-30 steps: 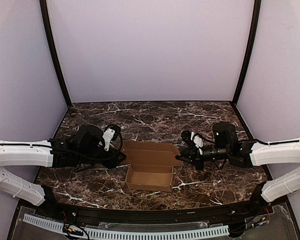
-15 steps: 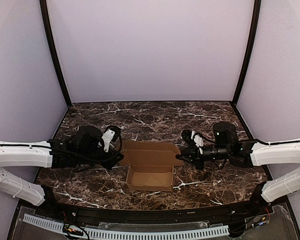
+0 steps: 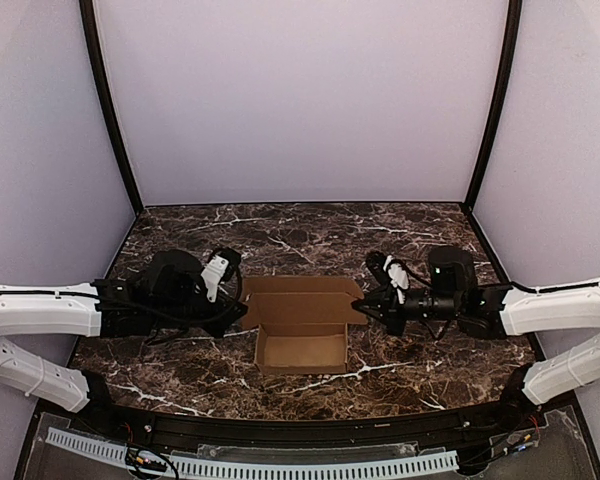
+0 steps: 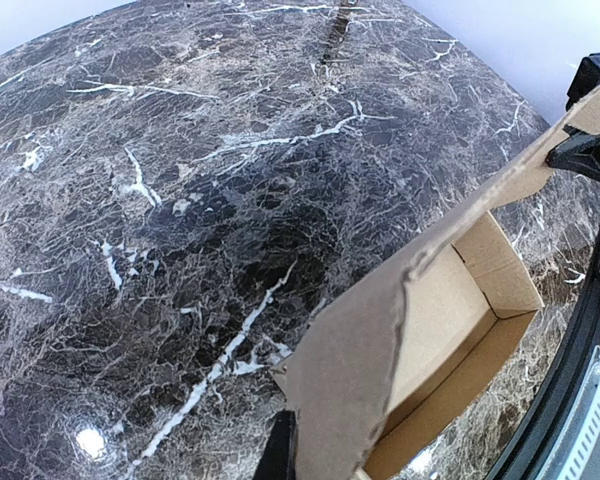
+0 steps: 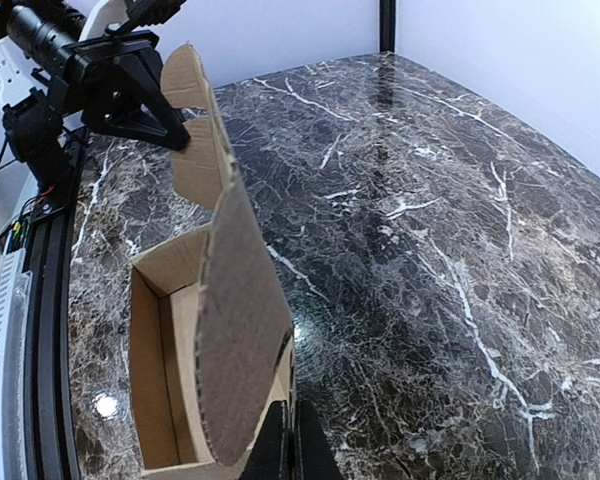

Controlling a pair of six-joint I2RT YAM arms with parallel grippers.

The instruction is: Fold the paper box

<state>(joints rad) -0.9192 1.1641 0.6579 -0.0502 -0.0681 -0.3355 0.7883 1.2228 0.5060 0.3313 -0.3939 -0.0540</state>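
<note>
Compared with a second before, the paper box (image 3: 300, 350) had been shifted slightly away from the arm bases on the marble surface (image 3: 280, 235). Its lid was held raised at both ends. The left gripper (image 3: 242, 308) was clamped on the left end and the right gripper (image 3: 361, 312) on the right end. The tray was open upward.

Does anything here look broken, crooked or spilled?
Nothing stands out. The plain brown cardboard box sits open on the dark marble table, no tears showing, its lid flap held up between the left tool and right tool.
</note>
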